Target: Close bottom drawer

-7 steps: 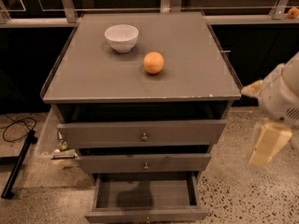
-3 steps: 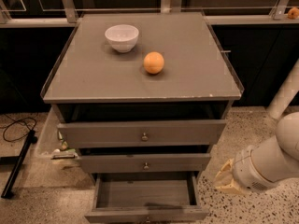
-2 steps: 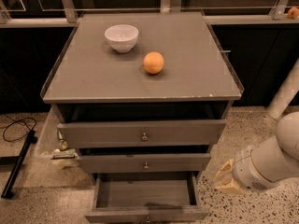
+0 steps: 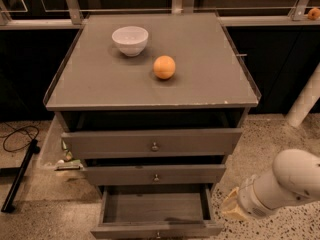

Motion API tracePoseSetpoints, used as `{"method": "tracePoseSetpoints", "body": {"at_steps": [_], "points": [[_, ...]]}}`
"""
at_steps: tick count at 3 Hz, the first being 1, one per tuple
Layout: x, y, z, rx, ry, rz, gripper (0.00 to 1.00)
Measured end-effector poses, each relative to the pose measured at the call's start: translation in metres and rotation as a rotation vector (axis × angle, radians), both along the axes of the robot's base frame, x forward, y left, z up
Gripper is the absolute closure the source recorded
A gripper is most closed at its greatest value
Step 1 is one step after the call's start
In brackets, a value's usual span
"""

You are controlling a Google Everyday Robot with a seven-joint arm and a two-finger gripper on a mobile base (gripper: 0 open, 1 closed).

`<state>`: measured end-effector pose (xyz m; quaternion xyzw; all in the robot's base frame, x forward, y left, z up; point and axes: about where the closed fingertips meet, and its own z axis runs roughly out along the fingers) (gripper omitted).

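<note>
The bottom drawer (image 4: pixel 150 207) of the cabinet (image 4: pixel 205 64) is seen pulled well out, its grey box open from above, while the middle drawer (image 4: pixel 125 174) and top drawer (image 4: pixel 110 143) are set further in. The gripper (image 4: pixel 230 208) is held low at the cabinet's right, just beside the bottom drawer's right side. On the cabinet's top, a white bowl (image 4: pixel 130 40) is placed toward the back left and an orange (image 4: pixel 164 67) nearer the middle.
</note>
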<state>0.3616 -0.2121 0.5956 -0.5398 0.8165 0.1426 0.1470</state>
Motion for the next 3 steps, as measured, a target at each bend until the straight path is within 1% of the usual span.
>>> {"method": "tracePoseSetpoints", "body": {"at_steps": [1,2,3], "points": [[0.014,-0.006,-0.07,0.047,0.019,-0.064,1.0],[0.025,-0.016,-0.128,0.11,0.032,-0.123,1.0],[0.026,-0.019,-0.172,0.181,0.063,-0.152,1.0]]}}
